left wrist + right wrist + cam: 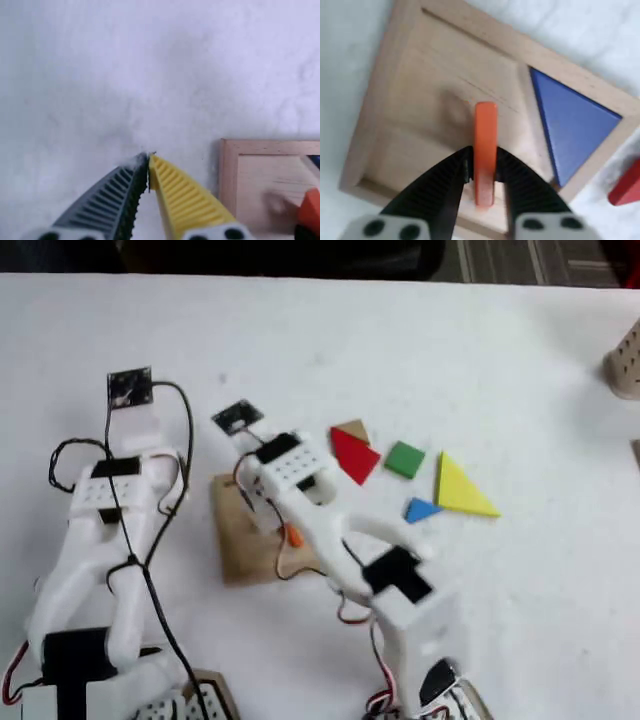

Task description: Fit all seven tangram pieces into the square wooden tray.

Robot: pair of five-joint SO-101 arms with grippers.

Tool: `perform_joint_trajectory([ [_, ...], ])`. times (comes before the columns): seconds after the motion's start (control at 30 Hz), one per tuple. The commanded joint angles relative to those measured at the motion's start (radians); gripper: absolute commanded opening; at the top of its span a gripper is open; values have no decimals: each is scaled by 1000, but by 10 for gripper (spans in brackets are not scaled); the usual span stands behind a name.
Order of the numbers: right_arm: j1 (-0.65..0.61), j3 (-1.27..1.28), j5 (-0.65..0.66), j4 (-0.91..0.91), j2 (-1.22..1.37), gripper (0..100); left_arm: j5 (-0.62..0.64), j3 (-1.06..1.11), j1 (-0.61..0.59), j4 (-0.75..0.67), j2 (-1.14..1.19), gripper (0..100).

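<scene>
Tangram pieces stand as follows: one seated, one in my grip, five loose on the table (520, 360).

1. Step in hand: placing the orange piece (486, 125). My right gripper (484, 157) pinches it on edge between both jaws, directly over the wooden tray (380, 95). The piece hangs above the open floor of the tray, beside the large blue triangle (570, 130), which lies flat in one corner. I cannot tell whether the lower end of the orange piece touches the floor.

2. My left gripper (149, 161) is pressed together on nothing. It hangs over bare table just beside the tray's rim.

3. Loose stock, outside the tray on its far side from the left arm: red triangle (353, 455), tan piece (352, 429) touching it, green square (405, 459), small blue triangle (421, 509), yellow triangle (460, 487).

4. Next move, as I judge it: the orange piece must go from on-edge to flat. That calls for lowering it, tilting the wrist so one face meets the floor, then spreading the jaws. It should land against the blue triangle's long side or a rim, so the remaining floor stays usable.

5. Caution: a piece released on edge may topple across the blue triangle and sit proud.
</scene>
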Motion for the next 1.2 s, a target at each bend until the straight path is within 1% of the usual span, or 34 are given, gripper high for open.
perform_joint_trajectory([
  [0.0, 39, -149, 18, 91, 54, 251, 5, -18, -10, -26, -12, 42],
  [0.03, 58, -181, 20, 119, 67, 269, 5, -18, -10, -26, -12, 42],
  [0.1, 94, -239, 25, 171, 76, 268, 2, -18, -10, -26, -12, 42],
  [0.27, 159, -333, 152, 355, 22, 258, 2, -18, -10, -26, -12, 42],
  [0.4, 193, -330, 239, 461, -81, 257, 2, -18, -10, -26, -13, 42],
  [0.53, 237, -227, 287, 475, -225, 247, 2, -18, -8, -26, -13, 42],
  [0.63, 303, -81, 292, 430, -358, 234, 2, -17, -4, -26, -13, 41],
  [0.7, 357, 57, 288, 364, -452, 206, 0, -14, 18, -26, -8, 41],
  [0.8, 427, 305, 293, 228, -596, 127, 0, -8, 79, -18, -7, 39],
  [0.93, 553, 635, 295, 41, -796, 26, 0, 5, 120, -21, -8, 38],
  [1.07, 720, 902, 296, -111, -952, 19, 0, 38, 196, -23, -15, 38],
  [1.17, 814, 1026, 296, -194, -1010, 19, 0, 40, 262, -18, -15, 38],
])
